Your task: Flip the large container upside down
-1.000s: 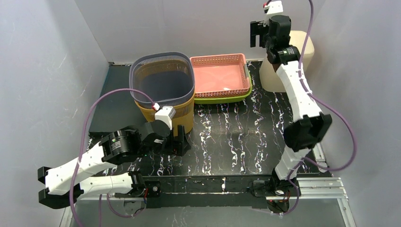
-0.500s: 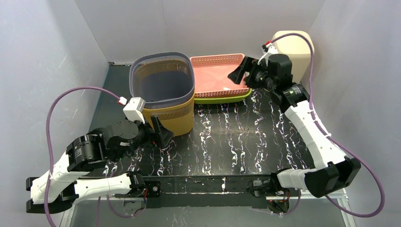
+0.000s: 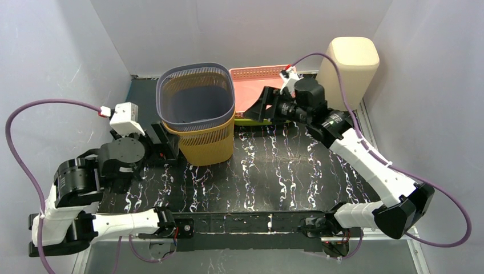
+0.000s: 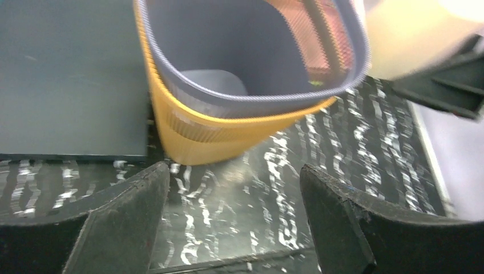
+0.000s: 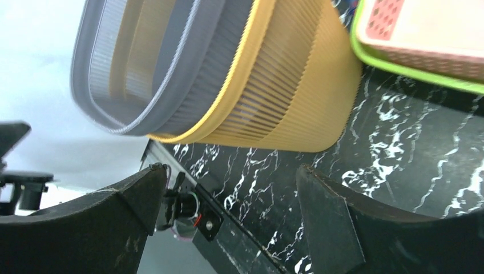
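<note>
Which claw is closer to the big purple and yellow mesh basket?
Left. The left claw sits right beside the basket's left side; the right claw hangs farther off to its right, by the pink plastic tray.

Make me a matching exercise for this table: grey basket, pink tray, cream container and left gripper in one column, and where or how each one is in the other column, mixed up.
Column one:
1. grey basket
2. pink tray
3. cream container
4. left gripper

Column two:
A. stands in the back right corner
B. open, holding nothing, left of the yellow basket
C. nested inside the yellow basket
D. stacked in the green tray

Pairs: 1-C, 2-D, 3-A, 4-B
</note>
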Controlling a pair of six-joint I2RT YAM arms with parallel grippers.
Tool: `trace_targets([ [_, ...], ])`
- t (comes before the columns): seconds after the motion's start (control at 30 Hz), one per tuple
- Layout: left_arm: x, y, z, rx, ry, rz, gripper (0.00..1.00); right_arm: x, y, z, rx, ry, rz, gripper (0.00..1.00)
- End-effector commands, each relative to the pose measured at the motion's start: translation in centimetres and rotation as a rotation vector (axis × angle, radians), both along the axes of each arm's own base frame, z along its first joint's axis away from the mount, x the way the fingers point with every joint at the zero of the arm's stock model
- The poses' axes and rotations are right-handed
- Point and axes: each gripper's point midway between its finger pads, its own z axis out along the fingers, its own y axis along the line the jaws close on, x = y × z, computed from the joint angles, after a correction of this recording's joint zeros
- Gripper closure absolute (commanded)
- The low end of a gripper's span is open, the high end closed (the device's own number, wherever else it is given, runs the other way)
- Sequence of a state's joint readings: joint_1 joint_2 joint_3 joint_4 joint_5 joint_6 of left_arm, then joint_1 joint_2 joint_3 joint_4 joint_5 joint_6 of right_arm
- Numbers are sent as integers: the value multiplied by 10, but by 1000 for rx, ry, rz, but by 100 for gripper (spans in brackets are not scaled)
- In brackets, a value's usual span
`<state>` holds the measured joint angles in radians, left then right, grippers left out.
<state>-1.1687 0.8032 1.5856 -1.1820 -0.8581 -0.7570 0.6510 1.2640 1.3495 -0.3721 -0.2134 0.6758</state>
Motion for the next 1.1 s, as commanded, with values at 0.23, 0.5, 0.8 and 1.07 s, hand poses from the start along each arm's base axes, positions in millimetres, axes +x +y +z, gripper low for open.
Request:
trace_targets([
  [0.23,21,50,47,254,-162,221,13,-17,25,34,32,-99,57,9],
  [0.5,48,37,27,348,33,198,9,-18,32,28,28,-81,57,9],
  [0.8,99,23,7,178,225,153,12,-17,28,32,5,-100,39,9],
  [1.07,117,33,-21,144,391,167,27,-13,22,31,-9,-119,8,10],
])
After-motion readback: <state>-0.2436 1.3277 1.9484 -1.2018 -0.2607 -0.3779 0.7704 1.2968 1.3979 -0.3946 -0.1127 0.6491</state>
